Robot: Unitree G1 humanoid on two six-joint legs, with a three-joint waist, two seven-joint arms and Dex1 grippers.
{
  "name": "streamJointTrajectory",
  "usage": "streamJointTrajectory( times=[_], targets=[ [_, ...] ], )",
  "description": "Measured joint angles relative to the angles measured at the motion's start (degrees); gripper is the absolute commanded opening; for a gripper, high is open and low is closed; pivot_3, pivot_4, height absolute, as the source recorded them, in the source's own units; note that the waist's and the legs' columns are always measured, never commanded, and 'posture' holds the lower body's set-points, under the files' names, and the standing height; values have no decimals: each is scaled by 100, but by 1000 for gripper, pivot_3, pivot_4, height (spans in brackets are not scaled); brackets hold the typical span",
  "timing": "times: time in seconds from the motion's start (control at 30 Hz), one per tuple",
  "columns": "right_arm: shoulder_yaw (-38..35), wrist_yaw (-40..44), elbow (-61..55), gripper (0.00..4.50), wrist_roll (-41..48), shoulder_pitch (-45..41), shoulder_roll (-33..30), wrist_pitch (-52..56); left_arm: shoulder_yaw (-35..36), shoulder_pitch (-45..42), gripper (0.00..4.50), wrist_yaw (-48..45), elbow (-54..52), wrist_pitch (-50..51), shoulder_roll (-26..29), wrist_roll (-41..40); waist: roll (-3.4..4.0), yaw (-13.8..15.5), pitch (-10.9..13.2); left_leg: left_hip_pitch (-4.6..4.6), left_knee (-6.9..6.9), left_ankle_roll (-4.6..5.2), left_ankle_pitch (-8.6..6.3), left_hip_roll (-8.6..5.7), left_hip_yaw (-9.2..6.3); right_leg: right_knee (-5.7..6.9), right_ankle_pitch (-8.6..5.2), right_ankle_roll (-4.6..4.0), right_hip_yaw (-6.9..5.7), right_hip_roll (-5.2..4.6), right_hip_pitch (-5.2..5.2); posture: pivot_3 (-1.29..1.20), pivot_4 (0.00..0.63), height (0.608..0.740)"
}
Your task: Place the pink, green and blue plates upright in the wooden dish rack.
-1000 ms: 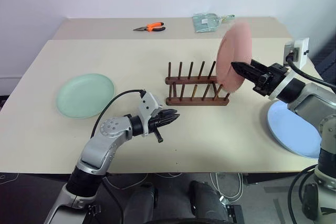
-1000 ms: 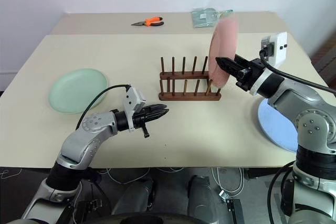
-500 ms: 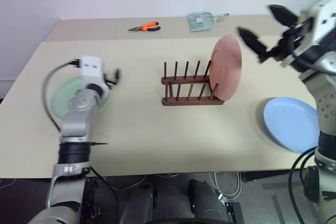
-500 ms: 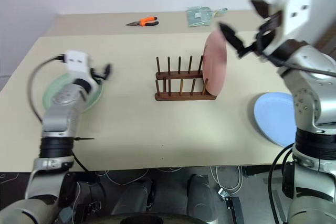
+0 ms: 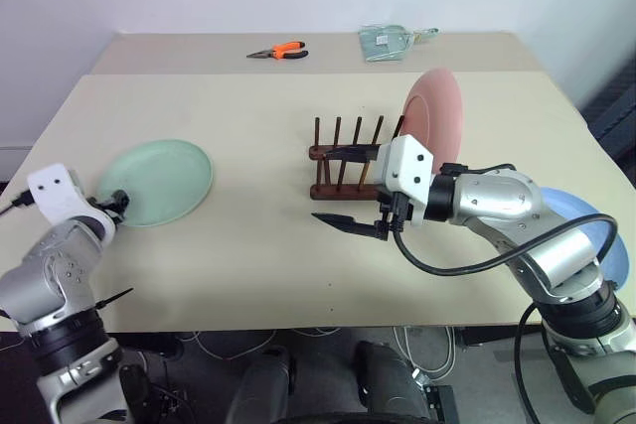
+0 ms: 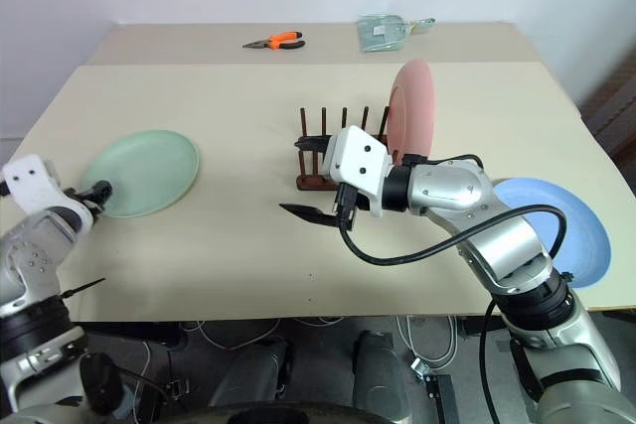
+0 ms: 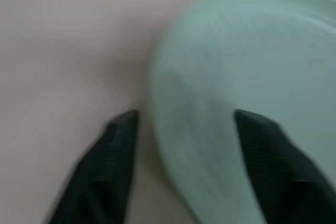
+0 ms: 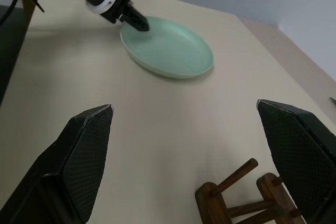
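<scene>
No text, label, brand or number can be read on anything here.

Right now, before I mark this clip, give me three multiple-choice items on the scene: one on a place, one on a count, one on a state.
1. Where is the green plate?
A. in the rack
B. flat on the table by the left gripper
C. on the blue plate

2. How many plates stand in the rack?
A. none
B. one
C. three

3. How are the right gripper's fingers?
A. open, holding nothing
B. shut on the pink plate
C. shut on the pliers

Answers:
1 B: the green plate lies flat at the left gripper.
2 B: the pink plate alone stands in the wooden dish rack.
3 A: the right gripper is spread wide.
</scene>
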Motion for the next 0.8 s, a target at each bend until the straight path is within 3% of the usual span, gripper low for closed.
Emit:
streamJointTrajectory(
  times=[0.1, 0.3, 0.47, 0.67, 0.8],
  targets=[
    [2, 16, 102, 4500, -175, 1, 69, -85, 416, -161, 76, 218, -58, 96, -217, -202, -5, -15, -1, 3, -4, -2, 1, 1, 0, 4, 0, -1, -1, 3, -2, 0, 150, 740],
    [-50, 66, 260, 4500, -264, -5, 158, -46, 479, -333, 28, 319, -25, -82, -418, -380, -6, 2, -2, 2, -3, -4, 1, -1, 1, 1, 0, -1, 0, 1, 2, 0, 150, 740],
    [-81, 51, 254, 4500, -463, -128, 171, -78, -574, -420, 28, -426, -466, -866, -509, -586, -13, 95, 2, -3, 1, -6, 2, -1, 7, -6, 2, -5, 2, 0, 1, 0, 150, 740],
    [464, -151, 818, 4500, -1945, -809, 332, -1289, -1653, -1617, 28, -662, -1018, -973, -326, -855, -25, 77, 12, 0, -2, -10, 4, -1, 13, -4, 4, -5, 3, 2, -2, 0, 150, 740],
    [685, -284, 1471, 4500, -2711, -1062, 444, -2039, -2077, -1963, 28, -515, -1134, -729, -374, -948, -25, 22, 12, 2, -8, -12, 6, 0, 13, -7, 4, -5, 4, 3, -5, 0, 150, 740]
  ],
)
